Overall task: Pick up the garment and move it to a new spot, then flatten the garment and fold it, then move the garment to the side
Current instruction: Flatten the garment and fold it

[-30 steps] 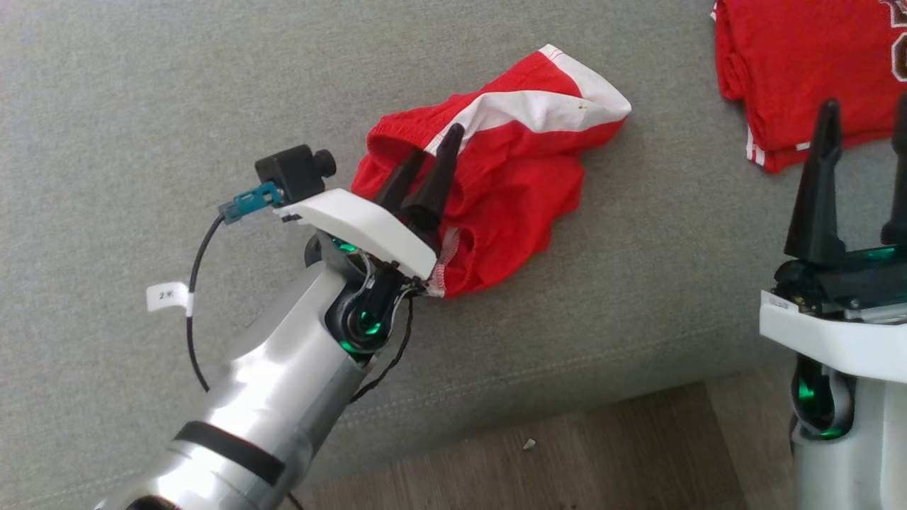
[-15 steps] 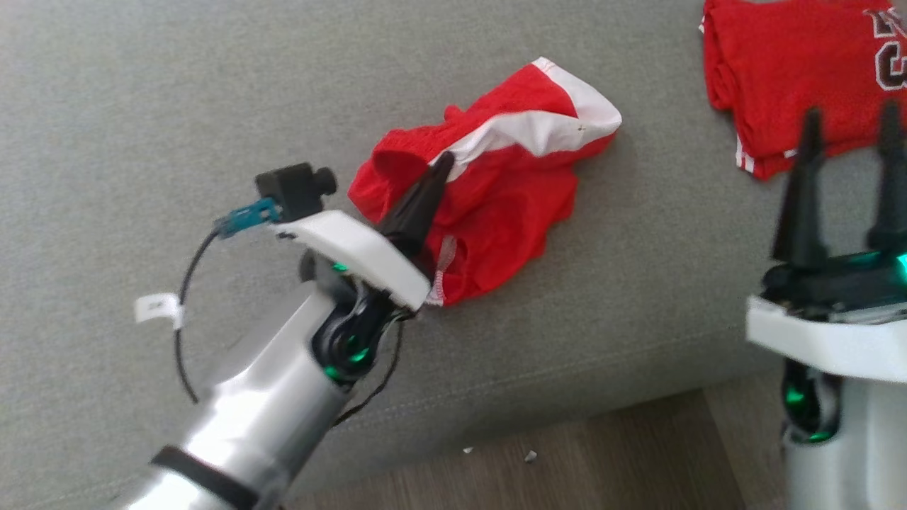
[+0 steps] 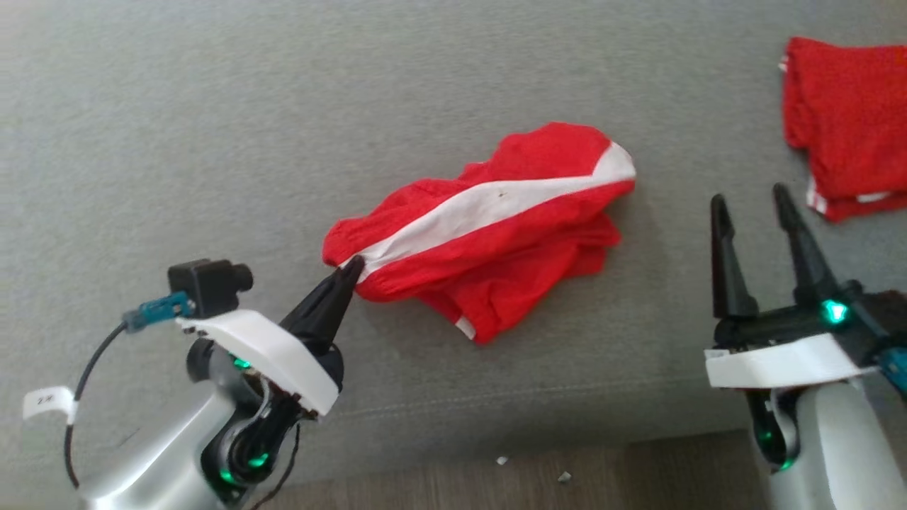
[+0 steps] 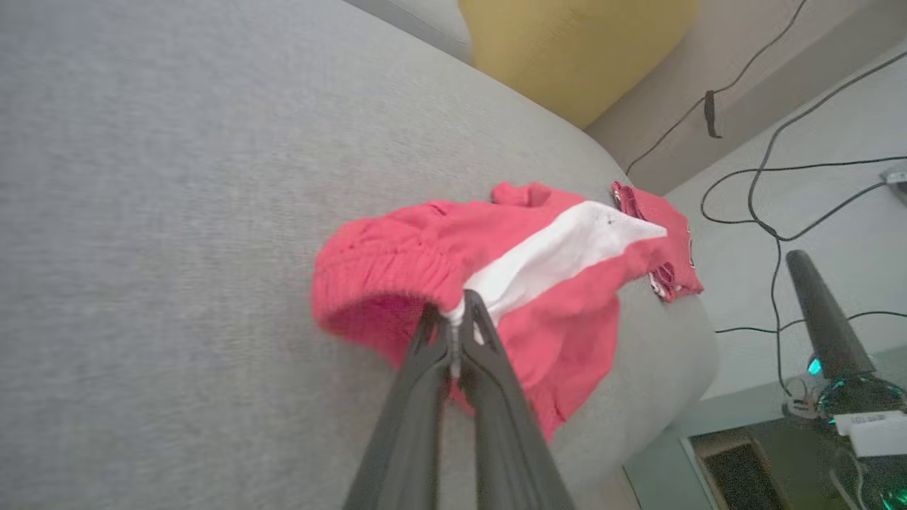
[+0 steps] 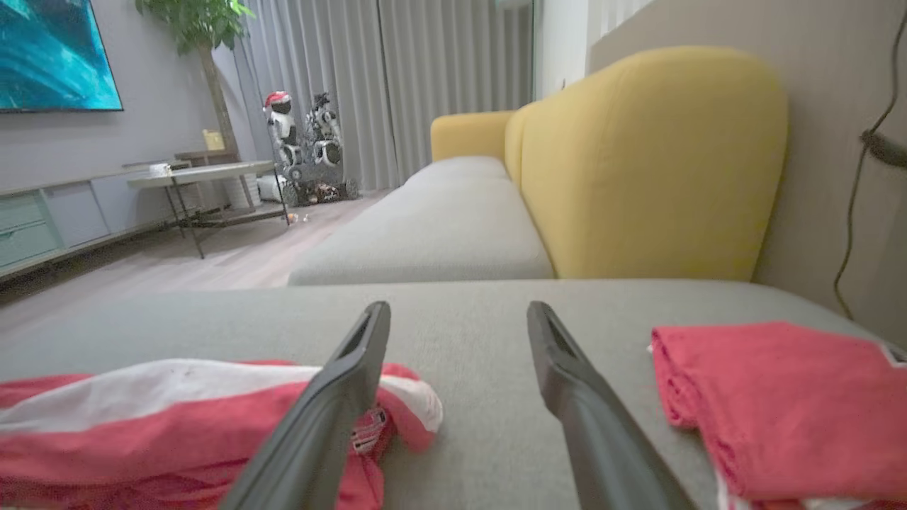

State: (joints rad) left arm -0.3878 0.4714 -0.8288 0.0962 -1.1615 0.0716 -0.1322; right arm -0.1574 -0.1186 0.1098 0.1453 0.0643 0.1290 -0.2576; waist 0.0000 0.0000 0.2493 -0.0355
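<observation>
The garment is a pair of red shorts (image 3: 496, 227) with a white side stripe, crumpled on the grey sofa cushion (image 3: 283, 106). My left gripper (image 3: 352, 267) is shut on the shorts' waistband at their left end; the left wrist view shows the gripper (image 4: 455, 320) pinching the hem where the white stripe meets the red shorts (image 4: 567, 283). My right gripper (image 3: 750, 195) stands open above the cushion to the right of the shorts, holding nothing. In the right wrist view the gripper (image 5: 458, 312) has its fingers apart, and the shorts (image 5: 177, 418) lie at the lower left.
A folded red shirt (image 3: 847, 120) lies at the cushion's far right; the same shirt (image 5: 779, 397) sits right of my right fingers. The cushion's front edge (image 3: 496, 418) drops to a wooden floor (image 3: 538, 482). A yellow sofa back (image 5: 638, 163) stands behind, and cables (image 4: 772, 212) hang at the side.
My left gripper has pulled the shorts' waistband toward the lower left, stretching the garment out along its white stripe. The camera has shifted as well, and the right gripper now sits further left.
</observation>
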